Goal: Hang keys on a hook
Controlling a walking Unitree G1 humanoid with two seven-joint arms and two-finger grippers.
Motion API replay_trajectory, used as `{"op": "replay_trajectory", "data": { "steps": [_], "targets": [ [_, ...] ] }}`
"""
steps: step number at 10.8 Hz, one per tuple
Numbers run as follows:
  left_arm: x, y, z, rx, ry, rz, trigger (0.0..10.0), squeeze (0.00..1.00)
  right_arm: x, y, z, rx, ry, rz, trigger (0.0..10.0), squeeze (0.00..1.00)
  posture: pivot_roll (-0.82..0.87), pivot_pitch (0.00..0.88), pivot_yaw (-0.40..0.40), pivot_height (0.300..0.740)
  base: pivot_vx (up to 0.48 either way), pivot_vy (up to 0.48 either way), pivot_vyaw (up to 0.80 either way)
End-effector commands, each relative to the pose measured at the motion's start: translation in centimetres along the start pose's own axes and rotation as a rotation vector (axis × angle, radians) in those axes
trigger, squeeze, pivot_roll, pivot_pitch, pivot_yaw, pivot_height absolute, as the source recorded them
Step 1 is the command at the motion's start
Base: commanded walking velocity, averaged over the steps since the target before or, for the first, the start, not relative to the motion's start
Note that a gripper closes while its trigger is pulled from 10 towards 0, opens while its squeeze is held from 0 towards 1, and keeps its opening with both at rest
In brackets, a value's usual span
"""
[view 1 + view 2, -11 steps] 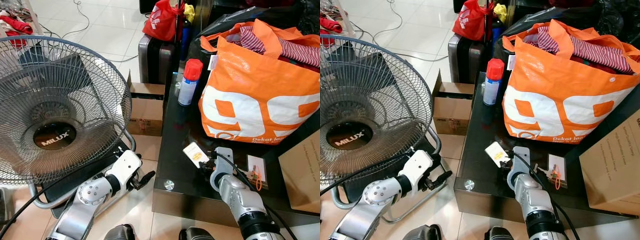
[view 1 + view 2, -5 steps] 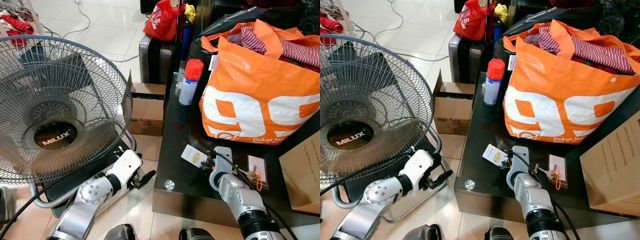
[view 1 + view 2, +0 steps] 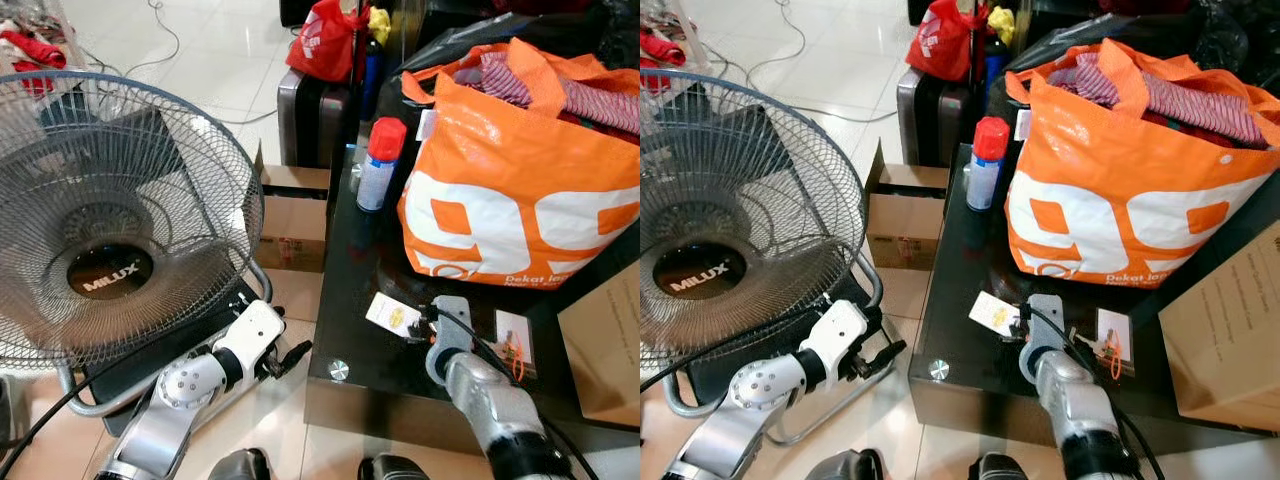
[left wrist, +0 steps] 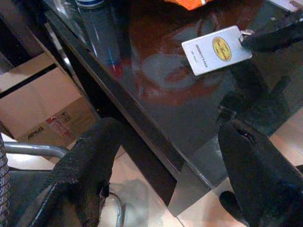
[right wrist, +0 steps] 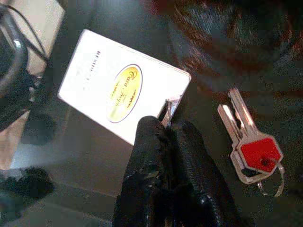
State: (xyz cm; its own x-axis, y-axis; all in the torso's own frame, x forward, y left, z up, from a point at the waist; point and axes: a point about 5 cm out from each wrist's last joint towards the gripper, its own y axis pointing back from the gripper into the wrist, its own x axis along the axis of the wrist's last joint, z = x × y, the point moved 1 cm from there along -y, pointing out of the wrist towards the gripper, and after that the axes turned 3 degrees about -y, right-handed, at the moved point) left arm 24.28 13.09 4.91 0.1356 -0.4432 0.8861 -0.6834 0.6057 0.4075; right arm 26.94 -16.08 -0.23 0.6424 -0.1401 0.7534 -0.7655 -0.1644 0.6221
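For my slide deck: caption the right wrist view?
Right gripper pinching the white tag above the dark table, keys lying flat.

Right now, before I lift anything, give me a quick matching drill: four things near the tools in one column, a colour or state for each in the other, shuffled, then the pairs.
Things:
1. white key tag
2. key with red head
3. spray can
4. left tool

States:
A. standing upright, red cap
B. open, hanging off the table's edge
C. pinched at its edge by the right tool
D. lying flat on the black table, not gripped

Pairs: 1-C, 2-D, 3-A, 4-B
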Motion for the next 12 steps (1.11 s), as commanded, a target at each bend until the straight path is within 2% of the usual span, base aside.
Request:
{"op": "replay_trajectory", "data": {
  "steps": [1,3,4,5,6,7,8,9,10,12],
  "targets": [
    [-0.1,-0.1,0.1,-0.002,-0.01,-0.003,10.0,0.0,0.4,0.4,0.0,0.018,0.022,0.024,0.0,0.0,-0.18,0.09,-0.019,0.74,0.0,0.0,0.0],
    [0.1,-0.2,0.0,0.011,-0.008,0.012,10.0,0.0,0.8,1.3,0.0,0.054,0.072,0.061,0.0,0.0,-0.18,0.05,-0.011,0.74,0.0,0.0,0.0],
    [1.0,0.5,-0.8,0.061,0.04,0.066,10.0,0.0,2.7,3.7,-0.3,0.13,0.109,0.151,0.0,0.0,-0.17,0.018,-0.005,0.74,0.0,0.0,0.0],
    [1.8,0.9,-1.3,0.093,0.074,0.108,10.0,0.0,3.7,5.2,-0.4,0.16,0.112,0.196,0.0,0.0,-0.16,0.0,0.002,0.74,0.0,0.0,0.0],
    [3.3,1.4,-2.1,0.147,0.096,0.175,10.0,0.0,4.8,7.5,-0.6,0.183,0.106,0.267,0.0,0.0,-0.16,0.0,0.01,0.74,0.0,0.0,0.0],
    [4.5,1.7,-2.7,0.191,0.072,0.215,10.0,0.0,5.6,9.6,-0.7,0.173,0.114,0.338,0.0,0.0,-0.16,0.0,0.019,0.74,0.0,0.0,0.0],
    [5.1,1.5,-3.3,0.243,0.042,0.22,10.0,0.0,6.0,10.9,-0.9,0.148,0.149,0.383,10.0,0.0,-0.16,0.0,0.031,0.74,0.0,0.0,0.0],
    [5.1,1.3,-3.6,0.27,0.047,0.219,10.0,0.0,5.9,11.5,-1.3,0.142,0.153,0.392,10.0,0.0,-0.16,0.0,0.043,0.74,0.0,0.0,0.0],
    [5.2,1.2,-3.7,0.281,0.044,0.213,10.0,0.0,5.7,11.7,-1.1,0.106,0.112,0.392,10.0,0.0,-0.17,0.0,0.049,0.74,0.0,0.0,-0.52],
    [5.5,0.7,-4.1,0.3,0.043,0.214,10.0,0.0,5.4,11.8,-0.9,0.076,0.077,0.393,10.0,0.0,-0.17,0.0,0.057,0.74,0.0,0.0,-0.8]
  ]
}}
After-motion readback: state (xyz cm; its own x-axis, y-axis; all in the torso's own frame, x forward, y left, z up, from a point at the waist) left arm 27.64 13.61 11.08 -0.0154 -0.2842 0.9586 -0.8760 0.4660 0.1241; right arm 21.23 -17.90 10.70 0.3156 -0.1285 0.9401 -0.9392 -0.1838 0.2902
